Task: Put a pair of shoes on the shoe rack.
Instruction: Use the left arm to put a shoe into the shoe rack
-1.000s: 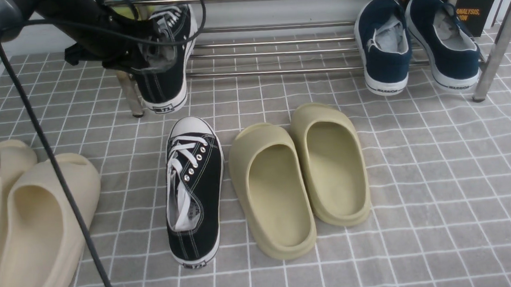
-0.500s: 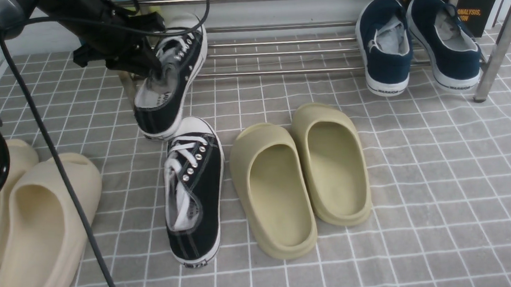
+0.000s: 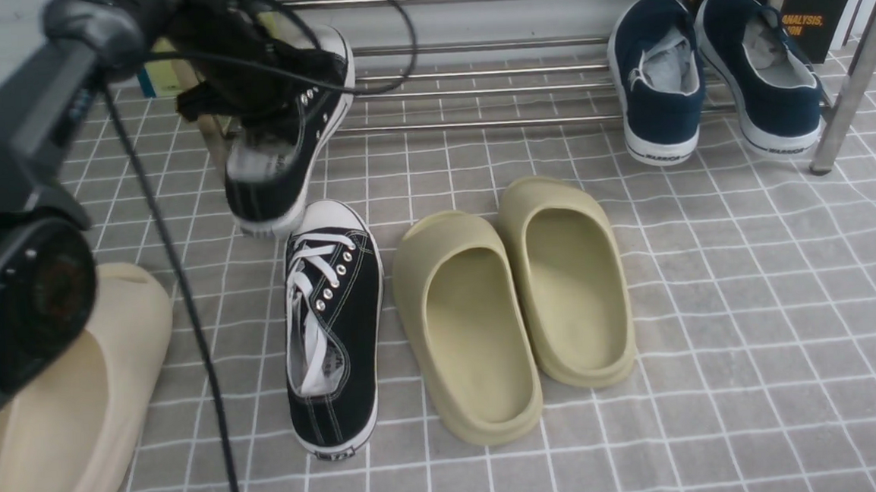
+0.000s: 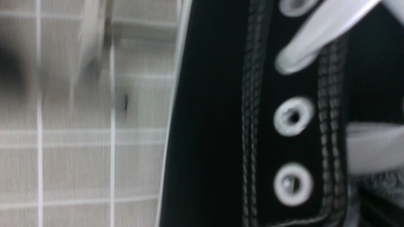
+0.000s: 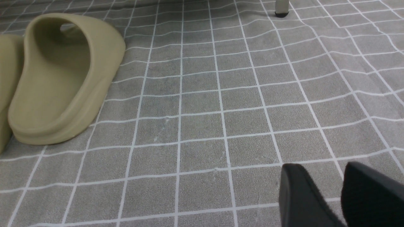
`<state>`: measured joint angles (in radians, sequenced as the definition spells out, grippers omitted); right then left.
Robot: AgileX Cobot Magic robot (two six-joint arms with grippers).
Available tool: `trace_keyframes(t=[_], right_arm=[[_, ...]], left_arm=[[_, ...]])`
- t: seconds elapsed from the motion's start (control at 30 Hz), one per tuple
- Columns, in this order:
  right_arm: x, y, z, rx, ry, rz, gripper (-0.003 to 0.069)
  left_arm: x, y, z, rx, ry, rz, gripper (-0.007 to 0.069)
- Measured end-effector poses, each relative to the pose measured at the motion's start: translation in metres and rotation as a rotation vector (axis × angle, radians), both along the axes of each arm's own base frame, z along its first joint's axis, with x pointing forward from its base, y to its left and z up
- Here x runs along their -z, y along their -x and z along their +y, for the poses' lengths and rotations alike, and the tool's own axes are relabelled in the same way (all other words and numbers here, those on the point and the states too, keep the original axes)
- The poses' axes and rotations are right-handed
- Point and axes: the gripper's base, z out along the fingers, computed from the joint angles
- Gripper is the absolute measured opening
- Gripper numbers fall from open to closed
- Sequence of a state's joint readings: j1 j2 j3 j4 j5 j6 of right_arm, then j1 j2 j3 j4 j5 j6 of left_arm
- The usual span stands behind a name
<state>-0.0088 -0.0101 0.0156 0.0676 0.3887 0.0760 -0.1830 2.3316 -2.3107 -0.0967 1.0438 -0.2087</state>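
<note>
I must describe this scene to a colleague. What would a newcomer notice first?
A black canvas sneaker with white laces hangs tilted in the left gripper at the left end of the shiny steel-tube shoe rack. Its twin lies on the grey tiled floor below, beside olive foam slides.

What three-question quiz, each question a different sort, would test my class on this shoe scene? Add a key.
1. True or false: one black sneaker lies on the floor, off the rack.
2. The navy sneakers sit on the rack at its: A. left end; B. middle; C. right end.
3. Fill in: the right gripper holds ____.
Key: 1 true; 2 C; 3 nothing.
</note>
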Motion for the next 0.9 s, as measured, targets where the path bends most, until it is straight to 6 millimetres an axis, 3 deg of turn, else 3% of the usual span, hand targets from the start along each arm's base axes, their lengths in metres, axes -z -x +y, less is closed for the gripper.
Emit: trace_keyframes(t=[0.5,0.73,0.83,0.9], right_arm=[[0.0,0.0,0.0,0.0,0.001,0.0,0.0239],[0.0,0.0,0.0,0.0,0.001,0.0,0.0239],[0.0,0.0,0.0,0.0,0.001,0.0,0.0239],[0.0,0.0,0.0,0.0,0.001,0.0,0.0239]], left_arm=[[-0.016,-0.021,-0.008,-0.077,-0.02,-0.326,-0.0011],[-0.017,-0.023,-0.008,-0.045,-0.054,-0.358,0.0175],[-0.016,-0.02,-0.007,-0.046,-0.063,-0.316,0.029],[-0.017,-0.016,-0.007,-0.049,-0.06,-0.278,0.0323]])
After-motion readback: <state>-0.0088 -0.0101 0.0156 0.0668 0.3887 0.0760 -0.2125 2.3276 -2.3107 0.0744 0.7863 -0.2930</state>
